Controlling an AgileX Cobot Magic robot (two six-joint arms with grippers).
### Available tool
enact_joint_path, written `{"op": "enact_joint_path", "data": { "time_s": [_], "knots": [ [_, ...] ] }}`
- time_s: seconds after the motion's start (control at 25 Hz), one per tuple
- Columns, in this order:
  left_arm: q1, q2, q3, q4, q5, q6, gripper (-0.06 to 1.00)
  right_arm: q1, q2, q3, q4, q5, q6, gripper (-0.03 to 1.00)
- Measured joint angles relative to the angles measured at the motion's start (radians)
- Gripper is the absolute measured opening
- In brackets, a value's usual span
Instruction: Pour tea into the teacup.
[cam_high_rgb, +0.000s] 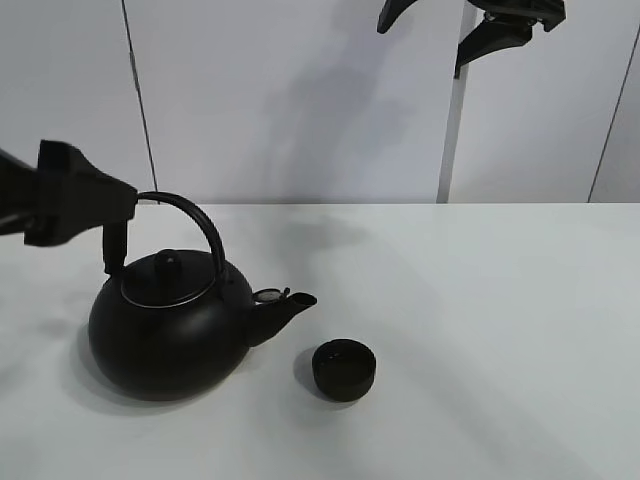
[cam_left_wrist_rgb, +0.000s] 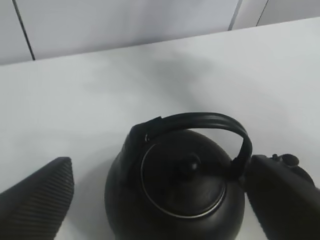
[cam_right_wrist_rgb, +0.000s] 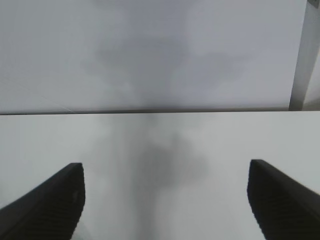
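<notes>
white table (cam_high_rgb: 480, 330) | one kettle (cam_high_rgb: 165, 335) | one teacup (cam_high_rgb: 344, 369)

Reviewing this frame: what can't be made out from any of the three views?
- Whether the teacup holds tea: exterior high view, its inside is dark and glossy.
- The kettle contents: its lid covers them in both views showing it.
- The kettle's spout: left wrist view, hidden behind one finger.
- The left gripper body: exterior high view, cut off by the left edge.
- The right gripper finger bases: right wrist view, cut off at the bottom.
</notes>
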Motion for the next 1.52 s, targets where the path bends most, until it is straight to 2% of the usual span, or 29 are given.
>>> {"op": "enact_joint_path", "data": {
  "time_s": [0.16,0.28,0.36,0.48,0.6,0.84,1.04,1.16,1.28,1.52],
  "knots": [
    [0.0,-0.109,-0.198,0.064,0.459,-0.14,0.69,0.0,0.0,0.0,0.0,0.0,0.0,0.61],
    [0.0,-0.122,-0.375,0.042,0.719,-0.125,0.69,0.0,0.0,0.0,0.0,-0.001,0.0,0.61],
    [0.0,-0.108,-0.487,-0.029,0.832,-0.049,0.69,0.0,0.0,0.0,0.0,-0.001,0.0,0.61],
    [0.0,-0.06,-0.62,-0.183,0.981,0.069,0.69,0.0,0.0,0.0,0.0,-0.001,0.0,0.61],
    [0.0,0.012,-0.742,-0.279,1.113,0.126,0.69,0.0,0.0,0.0,0.0,-0.001,0.0,0.61],
    [-0.004,0.191,-0.99,-0.31,1.244,0.133,0.69,0.0,0.0,0.0,0.013,0.006,0.001,0.61],
    [-0.004,0.351,-1.149,-0.322,1.32,0.133,0.69,0.0,0.0,0.0,0.128,0.181,0.022,0.61],
    [-0.004,0.408,-1.173,-0.326,1.335,0.133,0.69,0.0,0.0,0.0,0.161,0.289,0.024,0.61],
    [-0.004,0.443,-1.176,-0.328,1.344,0.133,0.69,0.0,0.0,0.0,0.168,0.354,0.026,0.61],
    [-0.004,0.447,-1.177,-0.33,1.331,0.134,0.69,0.0,0.0,0.0,0.17,0.386,0.026,0.61]
  ]
}}
